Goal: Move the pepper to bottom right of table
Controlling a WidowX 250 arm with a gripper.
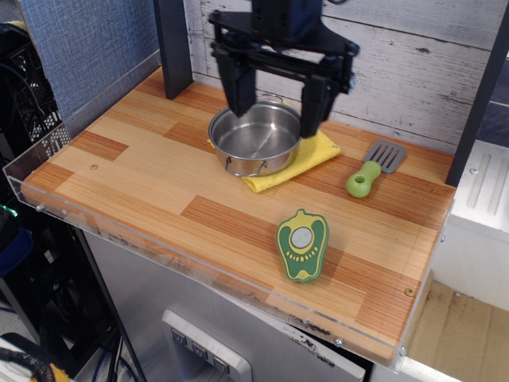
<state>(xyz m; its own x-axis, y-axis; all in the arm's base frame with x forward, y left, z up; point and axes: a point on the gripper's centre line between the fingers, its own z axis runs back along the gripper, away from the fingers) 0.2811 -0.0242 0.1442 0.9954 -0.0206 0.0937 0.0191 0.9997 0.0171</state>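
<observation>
The pepper (302, 244), a flat green toy half with a yellow-green face and a pale round centre, lies on the wooden table (135, 179) near the front edge, right of the middle. My gripper (276, 113) hangs open and empty above the steel pot at the back of the table, well behind the pepper and apart from it. Its two black fingers (239, 89) stand wide, one on each side of the pot.
A steel pot (256, 143) sits on a yellow cloth (306, 159) at the back centre. A grey spatula with a green handle (368, 173) lies at the back right. A clear acrylic rim (199, 270) runs along the table's edges. A dark post (173, 48) stands at the back left.
</observation>
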